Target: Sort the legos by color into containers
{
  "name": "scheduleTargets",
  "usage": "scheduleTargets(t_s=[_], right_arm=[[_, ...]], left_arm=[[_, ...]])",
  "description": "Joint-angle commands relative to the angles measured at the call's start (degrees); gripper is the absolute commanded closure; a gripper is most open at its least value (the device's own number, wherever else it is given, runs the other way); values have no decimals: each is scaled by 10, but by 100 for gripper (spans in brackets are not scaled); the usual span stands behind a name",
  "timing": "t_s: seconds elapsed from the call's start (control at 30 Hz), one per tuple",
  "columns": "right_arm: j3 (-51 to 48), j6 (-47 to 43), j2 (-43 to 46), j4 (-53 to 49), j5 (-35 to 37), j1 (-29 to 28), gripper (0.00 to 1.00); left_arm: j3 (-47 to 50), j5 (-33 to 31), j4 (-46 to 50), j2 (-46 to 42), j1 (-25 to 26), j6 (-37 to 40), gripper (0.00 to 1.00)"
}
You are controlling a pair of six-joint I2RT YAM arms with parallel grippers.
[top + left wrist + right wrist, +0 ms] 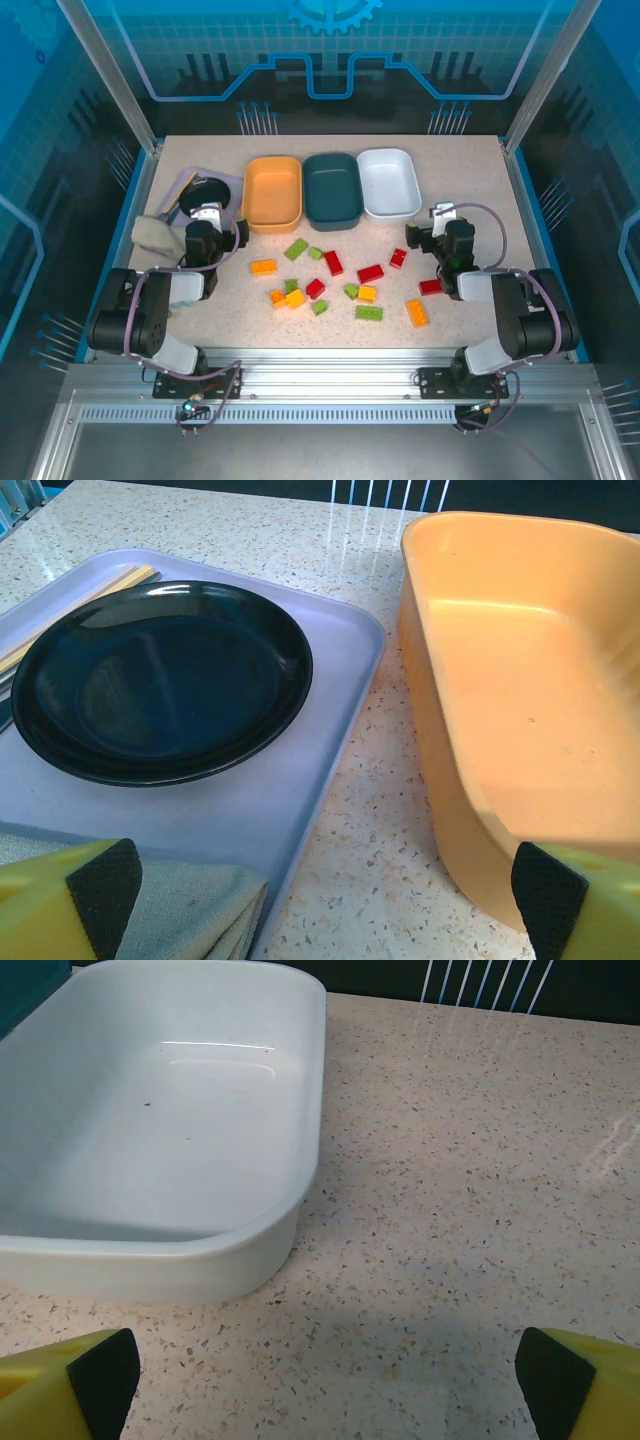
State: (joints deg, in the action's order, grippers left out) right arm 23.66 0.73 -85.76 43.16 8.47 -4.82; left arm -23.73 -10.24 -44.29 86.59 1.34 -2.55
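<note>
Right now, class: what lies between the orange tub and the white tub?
The dark teal tub lies between the orange tub and the white tub, in one row, as the top external view shows.

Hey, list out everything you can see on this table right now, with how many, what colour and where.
bricks: about sixteen; roughly five red, six green, five orange-yellow; loose mid-table, in front of the tubs
orange tub: one, orange, left of the back row, empty
teal tub: one, dark teal, middle of the row, empty
white tub: one, white, right of the row, empty
tray: one, lavender, far left
plate: one, black, on the tray
cloth: one, grey-beige, on the tray's near edge
sticks: tan, count unclear, on the tray by the plate
table: one, speckled beige
left pincer: yellow, black pads, open, facing tray and orange tub
right pincer: same colours, open, facing the white tub
</note>
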Motion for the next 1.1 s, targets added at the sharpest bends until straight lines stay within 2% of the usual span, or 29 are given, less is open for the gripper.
scheduleTargets(t_s=[0.0, 0.63, 0.7, 0.77, 0.9, 1.07], right_arm=[[4, -5, -5, 16, -8, 6, 0], [3, -4, -3, 20, -9, 7, 0], [17, 0, 28, -32, 6, 6, 0], [55, 7, 72, -131, 45, 0, 0], [91, 29, 156, -183, 101, -10, 0], [260, 21, 234, -341, 155, -56, 0]], left_arm=[[4, -2, -16, 2, 2, 11, 1], [2, -4, -10, -4, 3, 13, 1], [-28, -17, 88, -46, 6, 12, 1], [-69, -56, 177, -91, 13, 6, 1], [-103, -119, 242, -172, 32, -28, 1], [-199, -151, 316, -224, 89, -12, 1]])
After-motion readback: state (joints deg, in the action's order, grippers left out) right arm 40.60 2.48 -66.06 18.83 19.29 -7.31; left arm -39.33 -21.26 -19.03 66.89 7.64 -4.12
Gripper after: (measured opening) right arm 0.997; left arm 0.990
